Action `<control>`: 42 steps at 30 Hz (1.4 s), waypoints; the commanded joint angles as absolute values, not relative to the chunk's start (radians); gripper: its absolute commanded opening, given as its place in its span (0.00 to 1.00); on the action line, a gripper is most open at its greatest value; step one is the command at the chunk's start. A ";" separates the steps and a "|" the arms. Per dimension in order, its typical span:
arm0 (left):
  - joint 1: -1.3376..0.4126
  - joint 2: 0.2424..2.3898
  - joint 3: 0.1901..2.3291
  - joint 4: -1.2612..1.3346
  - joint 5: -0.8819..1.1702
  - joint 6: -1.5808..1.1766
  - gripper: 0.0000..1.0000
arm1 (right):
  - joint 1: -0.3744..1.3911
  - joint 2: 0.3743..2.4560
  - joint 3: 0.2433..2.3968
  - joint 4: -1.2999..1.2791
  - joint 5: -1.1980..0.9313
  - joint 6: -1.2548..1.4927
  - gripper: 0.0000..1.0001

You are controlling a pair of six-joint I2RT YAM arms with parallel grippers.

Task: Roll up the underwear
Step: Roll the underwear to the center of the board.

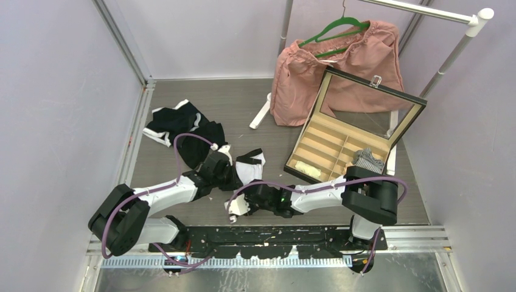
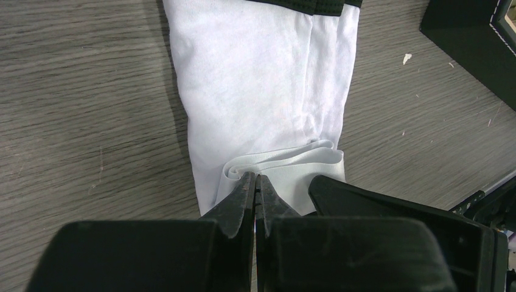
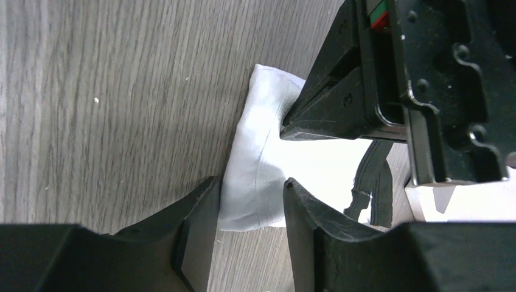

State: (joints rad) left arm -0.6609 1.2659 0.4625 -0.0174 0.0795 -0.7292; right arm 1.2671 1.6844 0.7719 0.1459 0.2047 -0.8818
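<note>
The white underwear (image 2: 261, 79) with a black band lies in a long folded strip on the table, also seen from above (image 1: 254, 165). Its near end is curled into a small roll (image 2: 280, 164). My left gripper (image 2: 255, 177) is shut, its tips pressed against that roll, nothing visibly between them. My right gripper (image 3: 252, 194) is open, its fingers standing either side of the roll's end (image 3: 255, 182), with the left gripper (image 3: 322, 112) just beyond. More underwear, mainly black (image 1: 182, 128), lies in a heap at the far left.
An open black compartment box (image 1: 341, 146) stands at the right with a white roll (image 1: 307, 170) and a grey striped roll (image 1: 368, 159) in it. Behind it a pink garment (image 1: 341, 67) hangs on a green hanger from a white rack (image 1: 450, 58).
</note>
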 commanded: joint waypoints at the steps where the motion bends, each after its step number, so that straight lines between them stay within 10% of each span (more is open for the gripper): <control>1: -0.658 1.292 0.437 -0.126 0.029 -0.707 0.01 | 1.261 1.737 0.765 0.008 0.225 -0.834 0.47; 13: -0.657 1.287 0.442 -0.140 0.008 -0.721 0.01 | 1.245 1.743 0.760 0.073 0.235 -0.708 0.02; 42: -0.641 0.820 0.542 -0.482 -0.012 -0.712 0.01 | 1.075 1.693 0.778 0.169 -0.504 0.077 0.01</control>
State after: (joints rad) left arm -0.6456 0.8433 0.5121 -0.4610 -0.0471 -0.7410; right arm 1.0950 1.6627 0.7818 0.1764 -0.3134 -0.1078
